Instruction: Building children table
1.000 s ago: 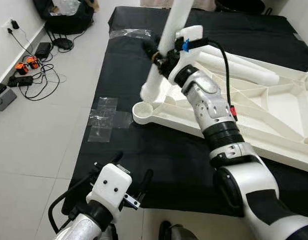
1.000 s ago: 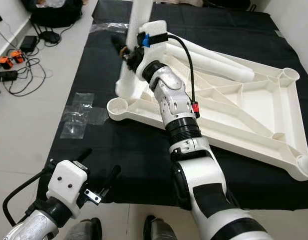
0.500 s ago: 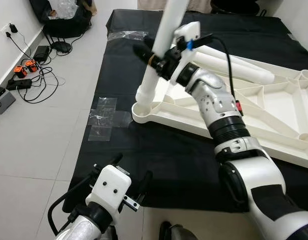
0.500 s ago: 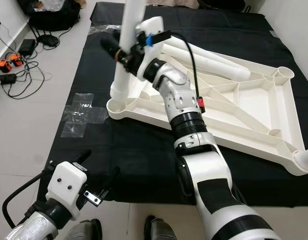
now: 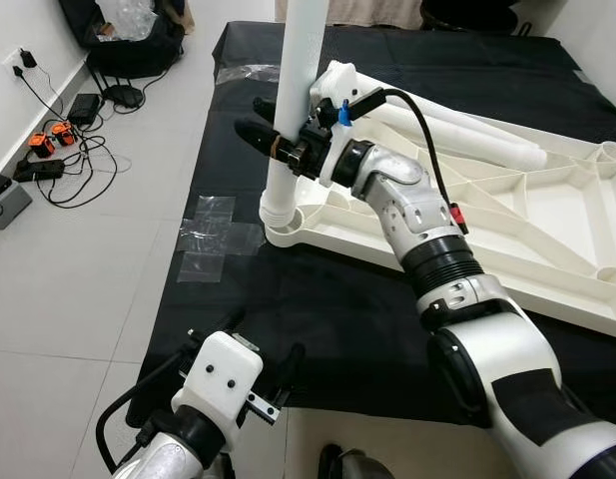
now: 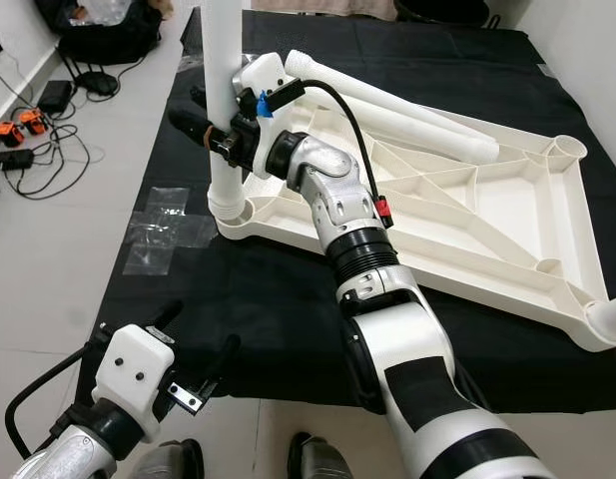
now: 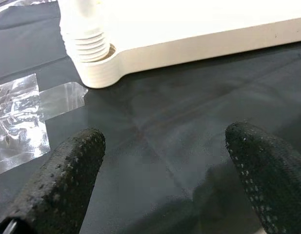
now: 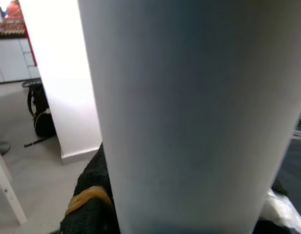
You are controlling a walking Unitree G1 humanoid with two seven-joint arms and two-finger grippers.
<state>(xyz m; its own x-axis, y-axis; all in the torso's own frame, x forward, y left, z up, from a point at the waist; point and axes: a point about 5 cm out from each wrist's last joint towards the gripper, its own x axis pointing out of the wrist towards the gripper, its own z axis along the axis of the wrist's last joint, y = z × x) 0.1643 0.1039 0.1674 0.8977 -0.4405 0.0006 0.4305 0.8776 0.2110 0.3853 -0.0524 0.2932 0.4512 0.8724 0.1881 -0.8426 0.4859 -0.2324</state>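
Note:
An upside-down white table top (image 5: 547, 230) lies on a black cloth (image 5: 317, 309). My right gripper (image 5: 256, 118) is shut on a white table leg (image 5: 293, 100) and holds it upright. The leg's threaded end (image 7: 89, 41) sits at the corner socket (image 5: 283, 225) nearest me on the left. In the right wrist view the leg (image 8: 189, 112) is right in front of the camera. Two more white legs (image 5: 467, 130) lie across the table top. My left gripper (image 5: 263, 337) hangs low at the cloth's near edge, open, with nothing between its fingers (image 7: 67, 175).
Clear tape patches (image 5: 208, 235) lie on the cloth near its left edge. Cables and power strips (image 5: 58, 140) run along the left wall. A black bag (image 5: 128, 35) stands at the far left. The table top's far corner (image 6: 572, 150) reaches the right side.
The right gripper has swung the leg from a rightward tilt to upright and shifted left, bringing the leg's lower end down onto the corner socket. The left arm has stayed still.

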